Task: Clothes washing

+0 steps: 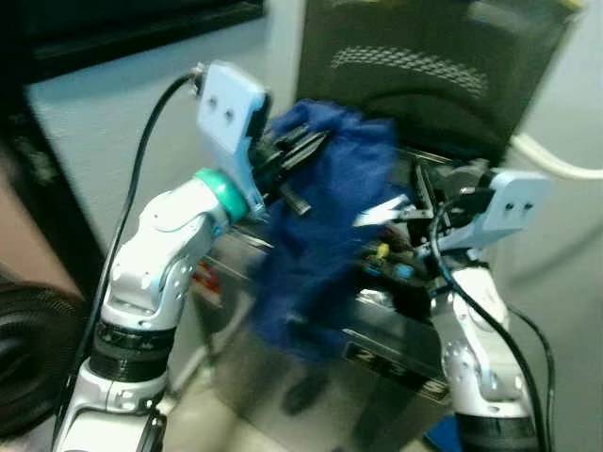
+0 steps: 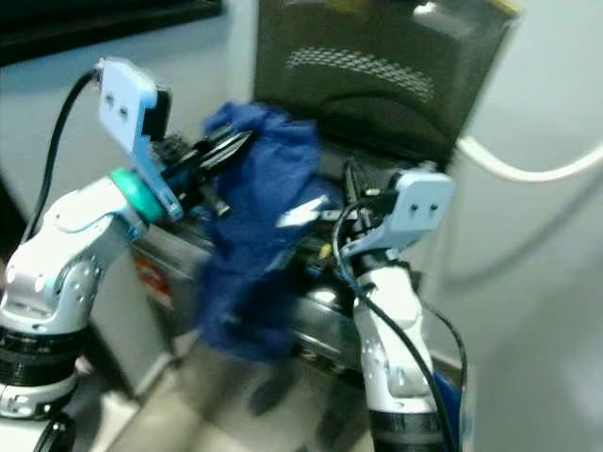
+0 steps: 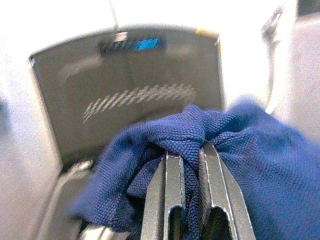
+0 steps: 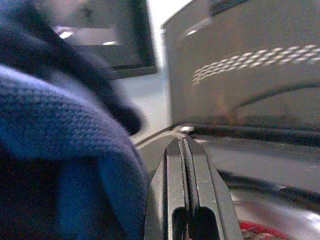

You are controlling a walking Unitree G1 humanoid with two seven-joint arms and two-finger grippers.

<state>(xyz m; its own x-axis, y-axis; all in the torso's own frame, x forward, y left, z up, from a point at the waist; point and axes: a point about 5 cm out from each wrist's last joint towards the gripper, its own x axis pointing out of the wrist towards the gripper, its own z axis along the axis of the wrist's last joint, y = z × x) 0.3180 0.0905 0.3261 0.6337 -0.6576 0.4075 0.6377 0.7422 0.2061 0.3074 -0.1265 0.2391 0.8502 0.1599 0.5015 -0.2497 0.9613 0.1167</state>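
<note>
- Left eye view: the left end effector [image 1: 300, 149] pinches a crumpled blue knitted cloth [image 1: 320, 226] above the open grey top-loading washing machine [image 1: 377, 377]; its hem at 7 o'clock could snag outside.
- Left wrist view: the fingers [image 3: 172, 190] clamp only a fold, which may slip.
- Right wrist view: the right end effector [image 4: 187, 165] is closed, empty.

A blue knitted cloth [image 1: 320, 226] hangs before the grey top-loading washing machine [image 1: 377, 377], its raised lid [image 1: 424, 66] behind.

Cloth [image 3: 250, 165] in my left hand [image 3: 191, 165]: deep blue, fine knit weave. My fingers [image 3: 172, 200] dark grey-black. Wrist collar [image 1: 224, 191] teal; camera housings [image 1: 226, 108] pale blue; arms [image 1: 155, 254] silver-white. Washer lid [image 3: 135, 95] dark grey, with a slanted band of pale dashes and a small blue mark near its top edge. Washer body [image 1: 283, 377] steel grey.
</note>
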